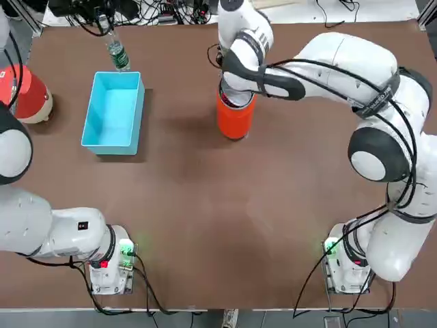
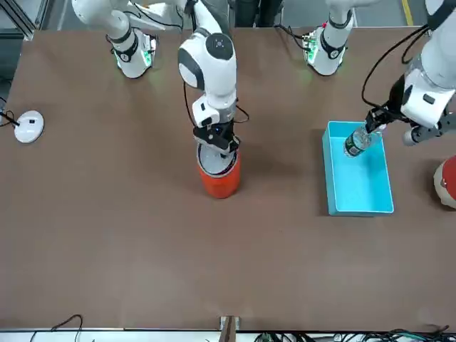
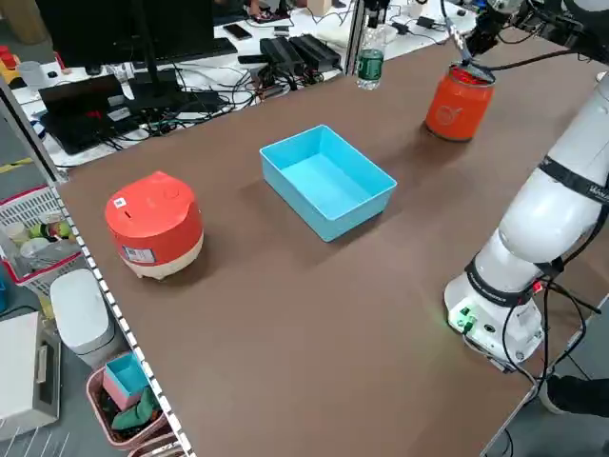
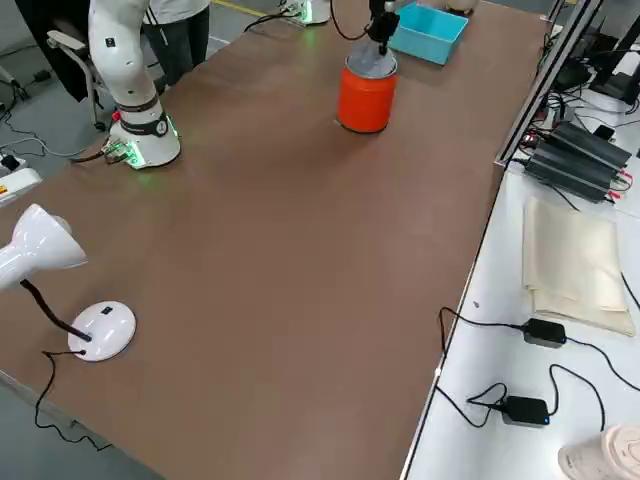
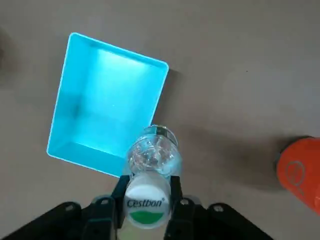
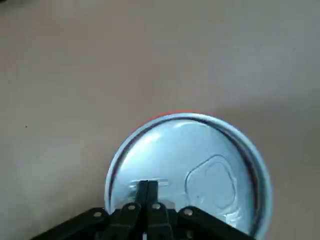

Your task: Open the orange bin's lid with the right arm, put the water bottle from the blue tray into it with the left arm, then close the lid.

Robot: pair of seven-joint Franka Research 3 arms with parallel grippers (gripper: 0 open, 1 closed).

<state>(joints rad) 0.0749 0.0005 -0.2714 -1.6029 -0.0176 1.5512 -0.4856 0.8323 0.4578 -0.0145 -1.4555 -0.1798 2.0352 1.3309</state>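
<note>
water bottle (image 5: pixel 150 165) above empty blue tray (image 5: pixel 107 105)

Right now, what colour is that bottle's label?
Green, on the water bottle; the left side view shows it best.

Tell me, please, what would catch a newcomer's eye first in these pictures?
Probably the water bottle, held by its capped end in the left gripper above the far end of the empty blue tray. Next, the orange bin mid-table, with the right gripper shut on the pull tab of its grey lid.
</note>
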